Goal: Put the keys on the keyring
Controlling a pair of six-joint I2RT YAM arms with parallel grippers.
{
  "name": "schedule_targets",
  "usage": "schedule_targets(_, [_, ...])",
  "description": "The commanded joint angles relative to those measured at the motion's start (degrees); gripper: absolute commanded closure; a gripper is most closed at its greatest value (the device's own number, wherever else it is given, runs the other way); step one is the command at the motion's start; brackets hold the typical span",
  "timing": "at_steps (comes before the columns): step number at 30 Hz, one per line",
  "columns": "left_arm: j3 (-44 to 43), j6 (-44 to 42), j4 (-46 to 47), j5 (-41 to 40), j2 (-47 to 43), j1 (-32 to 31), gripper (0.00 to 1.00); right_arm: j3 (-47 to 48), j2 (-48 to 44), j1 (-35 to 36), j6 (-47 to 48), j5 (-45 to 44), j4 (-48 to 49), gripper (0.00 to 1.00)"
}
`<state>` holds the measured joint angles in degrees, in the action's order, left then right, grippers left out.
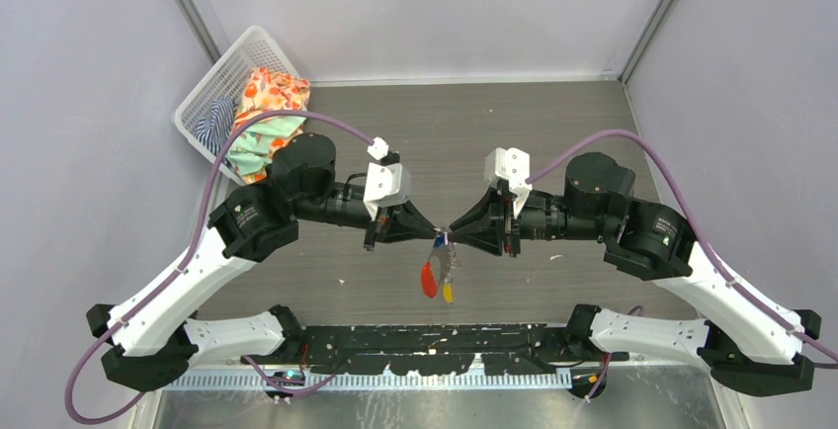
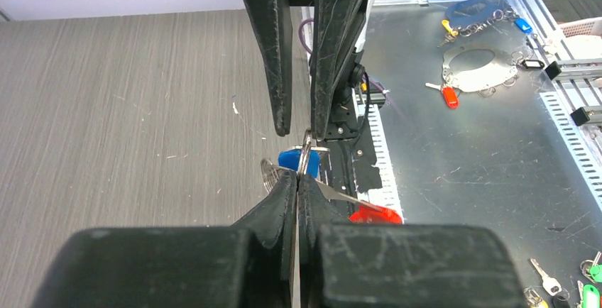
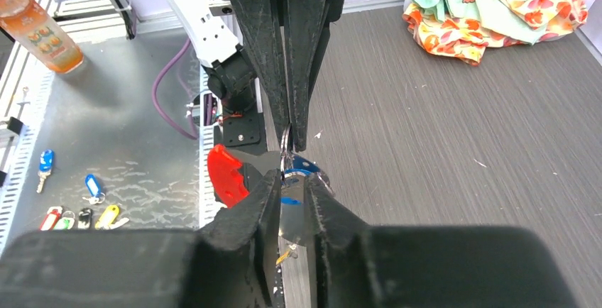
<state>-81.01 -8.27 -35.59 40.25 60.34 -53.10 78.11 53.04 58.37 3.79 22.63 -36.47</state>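
Left gripper (image 2: 296,184): jaws closed tight, pinching the keyring (image 2: 305,153). The ring's thin grey loop stands up out of the fingertips.

Right gripper (image 3: 291,184): jaws a little apart, tips right at the ring from the opposite side. One finger appears to touch the loop. Cannot tell whether its pads bear on anything.

Top view: both grippers meet tip to tip above the middle of the counter (image 1: 553,132), somewhat toward the near edge, with the left arm coming in from the left and the right arm from the right.

Blue key (image 2: 292,160): its head sits just beside the ring, right at the gripper tips. Cannot tell whether it is threaded on.

Red tag (image 1: 427,279): hangs below the meeting point, toward the near side.

Yellow key (image 1: 447,293): hangs just right of the tag, slightly lower. Its attachment is too small to make out.

Far left corner: white basket (image 1: 222,83) holding bright patterned cloth (image 1: 267,118), well apart from the grippers.

Off the near edge of the counter: metal bench (image 3: 106,145) with spare tagged keys (image 3: 92,184) scattered on it and an orange bottle (image 3: 39,28).
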Motion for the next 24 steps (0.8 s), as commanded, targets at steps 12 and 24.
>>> schedule_targets(12, [-0.30,5.06,7.93,0.02,-1.89,1.18,1.00,1.56,-0.02,0.03,3.01,2.68,0.35,0.99])
schedule_targets(24, [-0.14,7.53,9.47,1.41,-1.60,2.03,1.00,3.57,0.16,0.06,3.94,-2.15,-3.32,0.68])
